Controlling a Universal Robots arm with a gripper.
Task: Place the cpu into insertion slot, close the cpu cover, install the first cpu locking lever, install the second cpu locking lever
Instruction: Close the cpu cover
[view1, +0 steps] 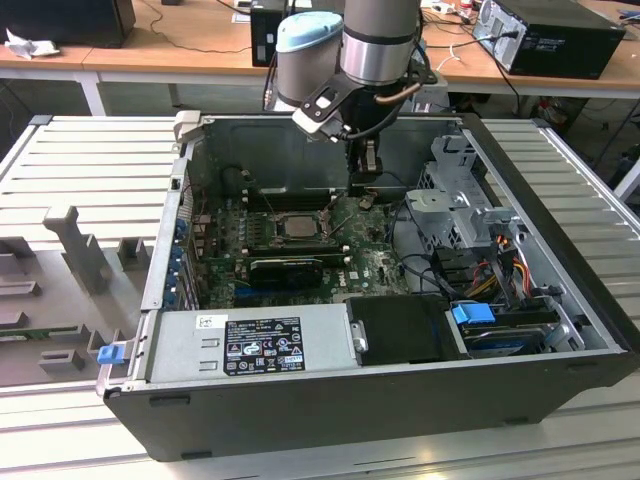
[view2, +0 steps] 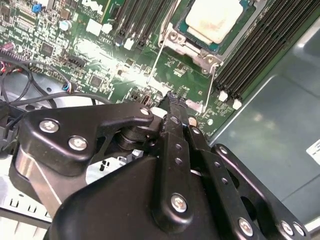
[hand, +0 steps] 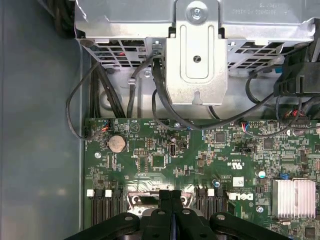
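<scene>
cpu (view2: 207, 20): pale silver square seated in insertion slot (view1: 325, 228), cpu cover (view2: 192, 47) framing it | likely light, stiff, fragile; take by its edges | two thin wire levers (view2: 156, 62) reach toward gripper (view2: 172, 97) | gripper fingers pressed together, nothing seen between them, low over motherboard (hand: 160, 160) near the slot

Wooden desks (view1: 200, 40) stand behind a ribbed grey table (view1: 90, 160).

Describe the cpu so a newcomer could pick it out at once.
Look inside the open computer case at the green motherboard. Near its middle, between banks of memory slots, sits the cpu. It is a small square with a pale silver top, whereas its neighbours are long, narrow and black.
</scene>
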